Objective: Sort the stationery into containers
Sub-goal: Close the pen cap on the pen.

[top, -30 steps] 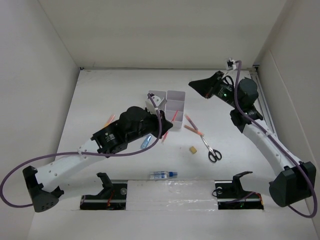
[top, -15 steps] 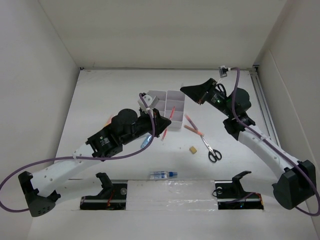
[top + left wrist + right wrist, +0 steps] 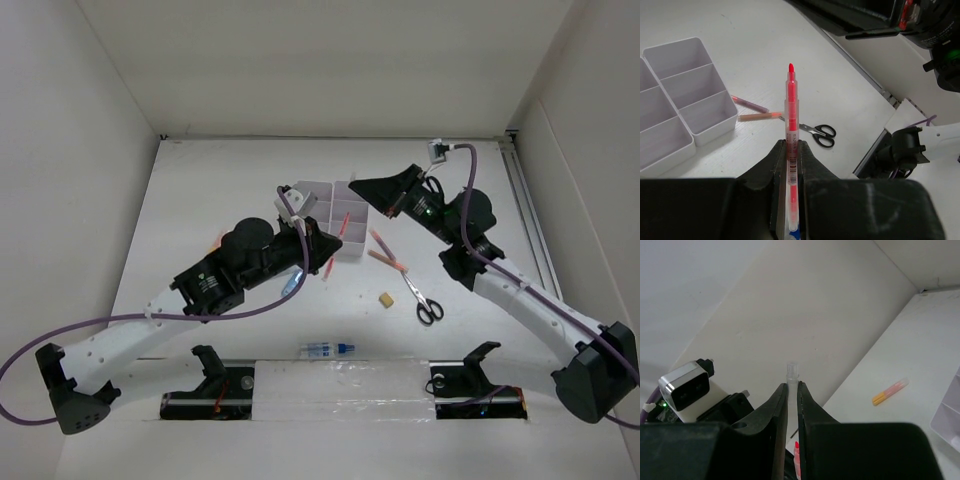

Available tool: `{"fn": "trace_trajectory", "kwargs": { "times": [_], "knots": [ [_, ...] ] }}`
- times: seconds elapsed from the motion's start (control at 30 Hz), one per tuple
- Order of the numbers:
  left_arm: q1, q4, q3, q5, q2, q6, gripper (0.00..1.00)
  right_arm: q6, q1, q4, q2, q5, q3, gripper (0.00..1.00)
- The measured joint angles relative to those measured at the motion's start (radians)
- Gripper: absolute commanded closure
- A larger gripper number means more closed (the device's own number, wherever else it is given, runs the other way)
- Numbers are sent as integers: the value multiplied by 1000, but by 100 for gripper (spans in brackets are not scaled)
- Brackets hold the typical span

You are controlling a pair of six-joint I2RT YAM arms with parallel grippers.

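The right gripper (image 3: 792, 387), pinching a clear pen (image 3: 792, 371) cap, has swung toward the white plastic organizer (image 3: 715, 132) — the left gripper (image 3: 791, 145) clamps a thin pink-red pen (image 3: 791, 100) — capping the pen looks next.

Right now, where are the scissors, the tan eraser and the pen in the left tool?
scissors (image 3: 420, 298), top view, near the blade pivot.
tan eraser (image 3: 383, 298), top view, top face.
red pen (image 3: 791, 112), left wrist view, mid-barrel.
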Motion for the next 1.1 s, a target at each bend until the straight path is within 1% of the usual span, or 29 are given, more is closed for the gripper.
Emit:
{"fn": "trace_trajectory", "kwargs": {
  "times": [0.3,0.8,1.1],
  "knots": [
    [0,-1,0,-8,-10,1,100,-7,56,0,5,26,-41,100],
    [0,-16,0,-53,-13,3,100,-12,63,2,-19,31,-71,100],
    [0,-27,0,-56,-3,6,100,-20,63,2,-23,27,-72,100]
  ]
}}
